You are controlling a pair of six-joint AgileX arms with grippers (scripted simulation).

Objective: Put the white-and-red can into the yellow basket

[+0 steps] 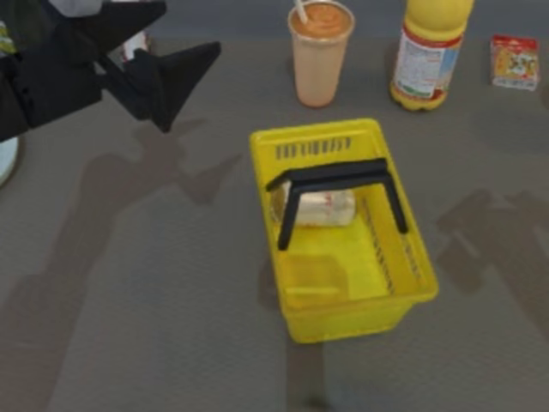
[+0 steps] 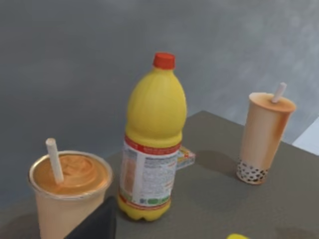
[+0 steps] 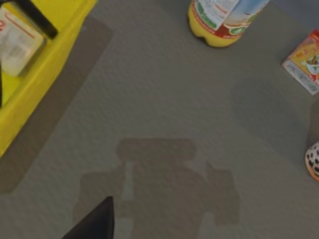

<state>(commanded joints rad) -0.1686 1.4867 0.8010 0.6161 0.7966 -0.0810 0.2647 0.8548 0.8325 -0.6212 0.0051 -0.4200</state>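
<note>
Right, the white-and-red can (image 1: 324,208) is lying on its side inside the yellow basket (image 1: 412,249), up at the far end under the black handle (image 1: 336,178), so the drop looks done.

Left tool (image 1: 159,81) is up over the far-left corner of the surface, fingers spread and holding nothing. Right arm isn't in the top view; its wrist camera looks down on bare surface between the basket and the yellow bottle (image 1: 429,50), with only a dark finger tip at the picture's edge, so I can't tell the state of the right tool.

Risks as I see them:
- Can is on its side, so it may roll across the basket floor if the basket gets bumped. The walls should hold it.
- Left arm pulling back sits near the lidded cup with straw (image 1: 321,51) on the far edge; a wide swing could tip it.
- Small red-and-white carton (image 1: 515,61) in the far-right corner is clear of both arms.
</note>
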